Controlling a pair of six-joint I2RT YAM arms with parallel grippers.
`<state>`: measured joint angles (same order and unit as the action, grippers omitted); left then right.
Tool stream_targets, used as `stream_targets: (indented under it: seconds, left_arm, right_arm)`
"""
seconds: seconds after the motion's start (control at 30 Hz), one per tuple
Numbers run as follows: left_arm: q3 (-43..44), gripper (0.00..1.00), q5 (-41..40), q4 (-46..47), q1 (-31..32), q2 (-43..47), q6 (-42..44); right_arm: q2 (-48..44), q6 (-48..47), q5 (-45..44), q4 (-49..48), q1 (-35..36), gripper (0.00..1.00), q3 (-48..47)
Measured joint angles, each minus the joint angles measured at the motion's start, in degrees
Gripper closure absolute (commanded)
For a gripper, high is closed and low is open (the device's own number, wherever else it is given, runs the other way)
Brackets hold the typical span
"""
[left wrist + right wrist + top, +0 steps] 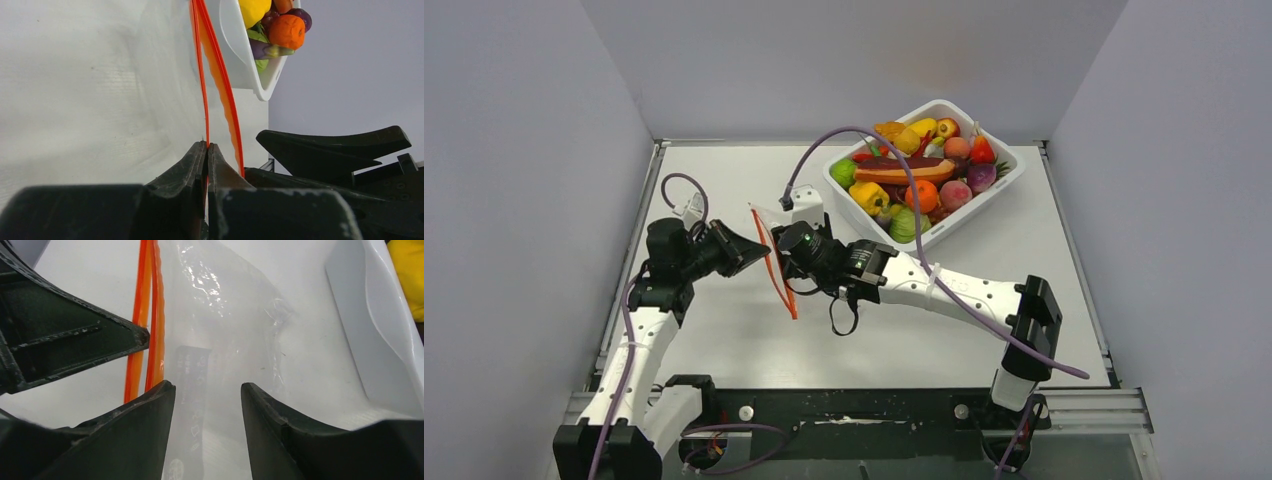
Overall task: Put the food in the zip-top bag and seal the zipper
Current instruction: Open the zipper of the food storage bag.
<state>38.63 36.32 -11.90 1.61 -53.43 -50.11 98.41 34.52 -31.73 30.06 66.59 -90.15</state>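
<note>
Between the arms, above the table [724,345], the zip-top bag [225,305] hangs by its zipper [220,75]. The left pincer [207,146] is clamped on one strip, and the right pincer [207,387] stands apart, facing the clear film. Thin, floppy and slippery, the bag is probably best held by the stiffer strip. The food [921,195] sits in the tub [1014,176].

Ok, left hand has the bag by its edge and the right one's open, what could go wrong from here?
1. The left hand pinches just one strip of the zipper; the zip-top bag depends on that single grip and may slip or twist.
2. The right hand is open close by the film; pulling away could snag it.
3. The mouth gapes only narrowly, so food from the heaped tub may miss.
</note>
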Motion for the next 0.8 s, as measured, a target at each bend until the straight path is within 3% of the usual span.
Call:
stream_targets:
  seconds: [0.27, 0.43, 0.67, 0.8]
  left_arm:
    - [1.2, 1.0, -0.8, -3.2, 1.2, 0.6, 0.9]
    - [3.5, 1.0, -1.8, -5.3, 1.8, 0.6, 2.1]
    - [4.3, 1.0, -2.3, -7.1, 2.4, 0.9, 2.8]
    - [5.9, 1.0, -3.6, -10.4, 2.5, 0.9, 4.6]
  right_arm:
    - [0.8, 0.7, 4.5, -1.0, 0.0, 0.4, -2.3]
    - [1.8, 1.0, 5.3, -1.5, 0.0, 0.42, -3.8]
    - [4.1, 1.1, 2.6, 0.8, 0.0, 0.63, -4.3]
    - [4.6, 0.9, -2.0, 3.9, 0.0, 0.82, -5.3]
